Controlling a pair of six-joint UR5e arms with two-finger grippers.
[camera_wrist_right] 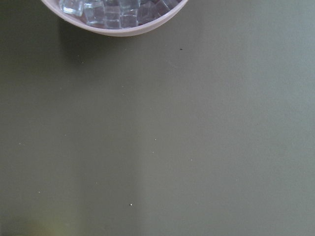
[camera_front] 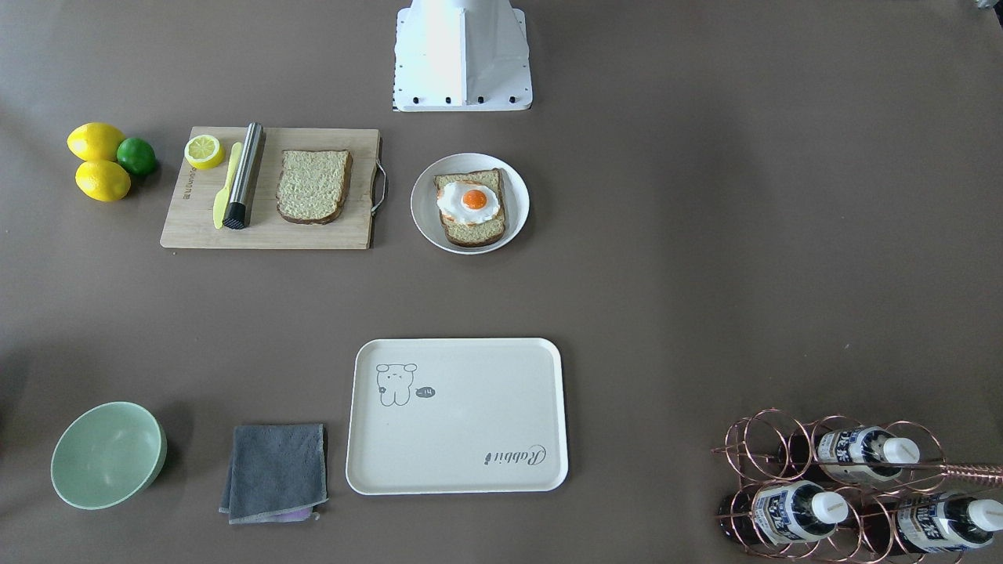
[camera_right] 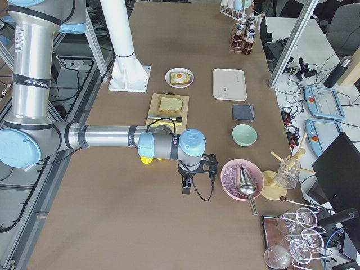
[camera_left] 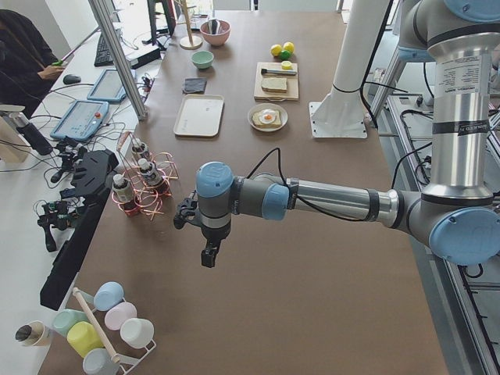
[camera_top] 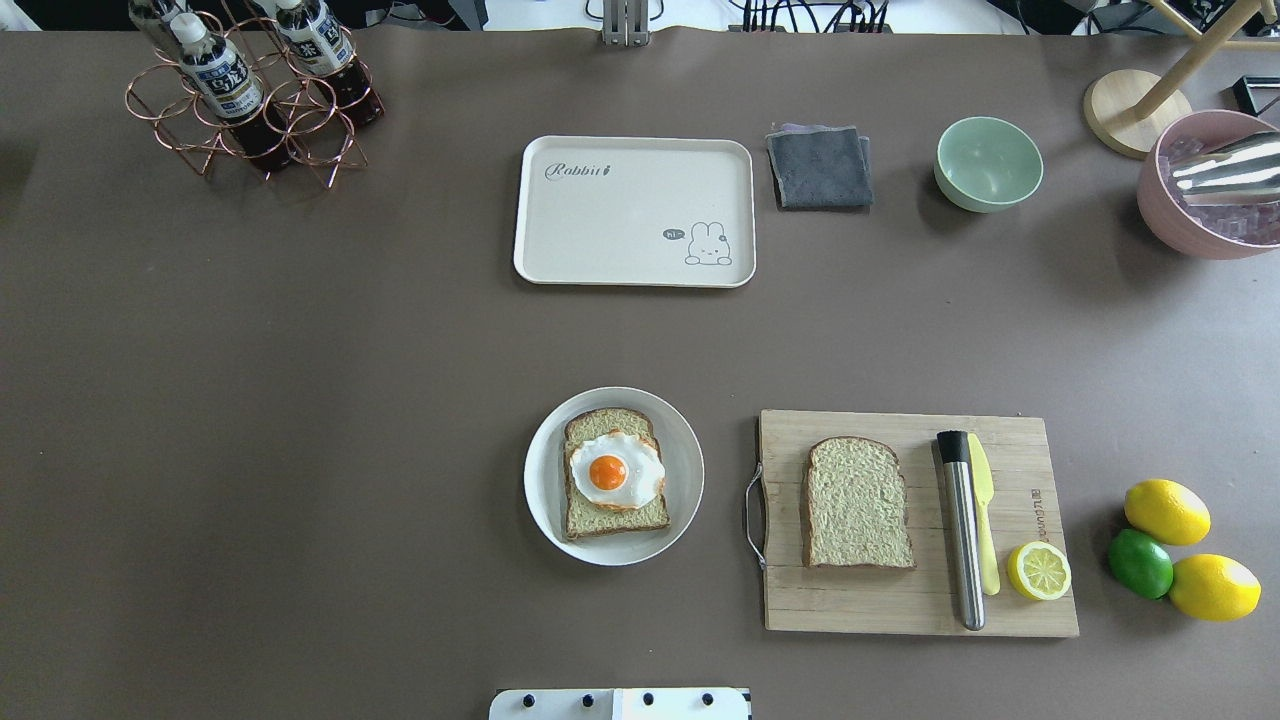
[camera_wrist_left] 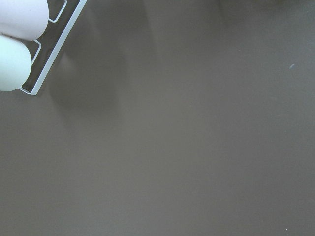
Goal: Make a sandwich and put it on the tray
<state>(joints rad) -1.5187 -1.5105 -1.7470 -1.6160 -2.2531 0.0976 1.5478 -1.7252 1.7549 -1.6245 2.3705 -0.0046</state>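
Observation:
One bread slice (camera_top: pixel 615 520) lies on a round white plate (camera_top: pixel 683 478) with the fried egg (camera_top: pixel 612 470) on top. The second slice (camera_top: pixel 858 502) lies bare on the wooden cutting board (camera_top: pixel 880 608). The cream tray (camera_top: pixel 630 220) sits beyond them, with nothing on it. My left gripper (camera_left: pixel 207 254) hangs over bare table far off at the left end, near the bottle rack. My right gripper (camera_right: pixel 187 188) hangs at the right end beside a pink ice bowl. Both show only in the side views, so I cannot tell whether they are open or shut.
On the board lie a steel cylinder (camera_top: pixel 962 530), a yellow knife (camera_top: pixel 984 520) and a lemon half (camera_top: pixel 1039 571). Two lemons and a lime (camera_top: pixel 1140 563) sit to its right. A grey cloth (camera_top: pixel 820 166), green bowl (camera_top: pixel 988 163), pink ice bowl (camera_top: pixel 1205 185) and bottle rack (camera_top: pixel 250 90) line the far side.

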